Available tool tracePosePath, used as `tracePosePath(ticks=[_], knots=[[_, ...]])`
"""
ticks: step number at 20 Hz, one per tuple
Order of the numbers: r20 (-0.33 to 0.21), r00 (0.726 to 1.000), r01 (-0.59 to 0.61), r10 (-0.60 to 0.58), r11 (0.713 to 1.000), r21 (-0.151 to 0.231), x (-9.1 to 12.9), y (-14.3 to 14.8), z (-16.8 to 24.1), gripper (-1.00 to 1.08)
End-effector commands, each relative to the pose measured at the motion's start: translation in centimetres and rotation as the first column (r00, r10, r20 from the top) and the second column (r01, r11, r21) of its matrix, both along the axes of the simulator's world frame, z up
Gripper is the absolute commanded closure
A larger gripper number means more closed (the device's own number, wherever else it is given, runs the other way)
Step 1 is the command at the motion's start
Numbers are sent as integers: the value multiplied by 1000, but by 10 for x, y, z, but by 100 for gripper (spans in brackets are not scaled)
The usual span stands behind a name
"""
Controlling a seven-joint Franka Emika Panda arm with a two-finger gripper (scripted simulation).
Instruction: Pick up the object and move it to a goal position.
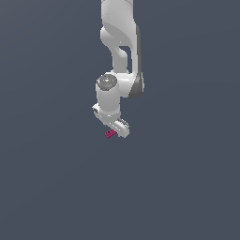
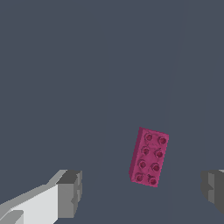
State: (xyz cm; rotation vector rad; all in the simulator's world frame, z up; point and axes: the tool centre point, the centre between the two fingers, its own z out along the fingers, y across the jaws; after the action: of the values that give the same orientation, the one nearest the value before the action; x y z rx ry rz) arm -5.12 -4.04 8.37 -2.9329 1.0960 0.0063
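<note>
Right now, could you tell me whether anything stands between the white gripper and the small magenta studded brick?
Nothing visible does. In the wrist view the small magenta studded brick lies on the bare grey surface between the open fingers of the white gripper, nearer neither finger's pad, with no other object around it.

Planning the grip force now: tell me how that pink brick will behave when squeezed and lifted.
The brick looks like a solid moulded block, so it should stay stiff between the open pincer fingers. Being small beside the pincer, it is probably light. Its flat sides suggest that it will not roll, though smooth faces might slip or twist if gripped off-centre.
</note>
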Motion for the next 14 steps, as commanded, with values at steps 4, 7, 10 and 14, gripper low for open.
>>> tracePosePath(ticks=[4,7,10,14], knots=[[-1,991,131,-131,991,-6,-12,-7,-12,-92],[0,984,178,-178,984,-8,-17,-10,-17,-92],[0,978,210,-210,978,-10,-20,-11,-20,-92],[0,973,230,-230,973,-11,-22,-13,-22,-92]])
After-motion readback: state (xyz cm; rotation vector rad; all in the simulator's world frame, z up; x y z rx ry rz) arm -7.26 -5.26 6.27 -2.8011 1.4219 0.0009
